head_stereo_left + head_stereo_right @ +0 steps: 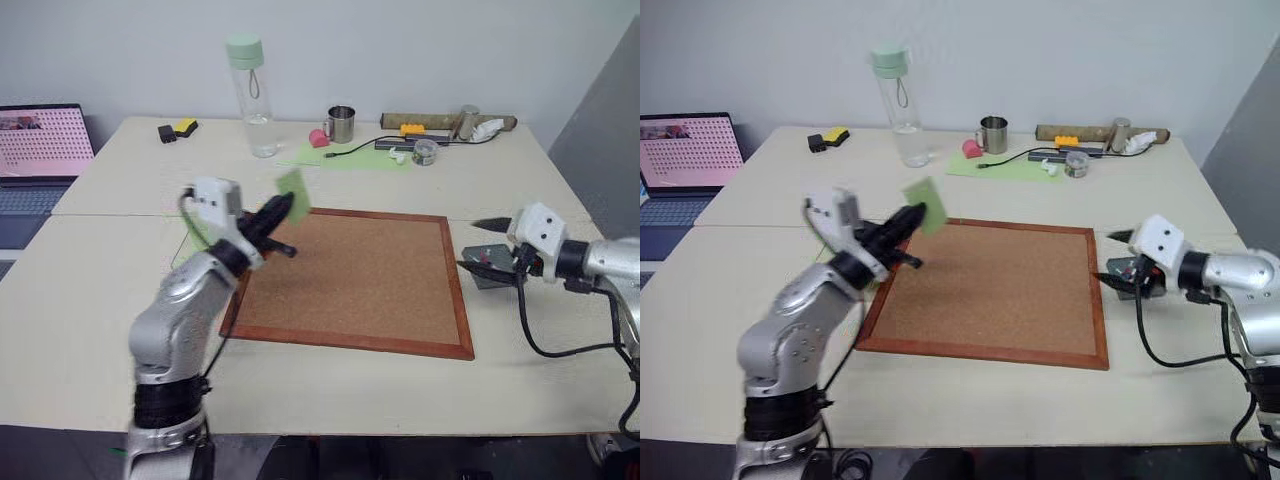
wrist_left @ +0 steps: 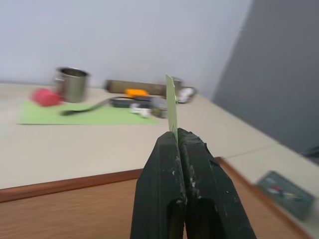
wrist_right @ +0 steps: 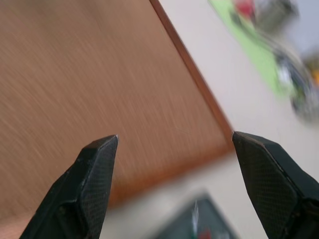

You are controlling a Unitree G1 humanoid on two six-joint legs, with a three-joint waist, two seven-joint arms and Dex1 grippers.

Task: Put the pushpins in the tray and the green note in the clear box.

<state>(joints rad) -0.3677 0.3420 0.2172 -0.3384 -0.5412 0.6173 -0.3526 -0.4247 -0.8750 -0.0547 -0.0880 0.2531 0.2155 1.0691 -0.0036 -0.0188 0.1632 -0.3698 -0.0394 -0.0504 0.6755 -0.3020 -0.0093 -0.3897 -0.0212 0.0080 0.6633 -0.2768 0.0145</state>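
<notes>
1. Above the cork board's [image 1: 350,282] near-left corner, the left end effector [image 1: 283,210] is clamped tight on the green note [image 1: 294,193], held off the tabletop [image 1: 100,300].
2. Right end effector [image 3: 174,144] gapes wide, empty, above the grey tray [image 2: 286,193] with pushpins [image 2: 279,191].
3. Carry the note level; release only once inside the clear box, which I cannot locate.
4. No legible writing.

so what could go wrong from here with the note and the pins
The left gripper pinches the green note only by its lower edge, so it may slip or flutter out during the carry. The right gripper hangs open just above the tray holding the pushpins; a low swing could knock the tray and scatter them.
</notes>
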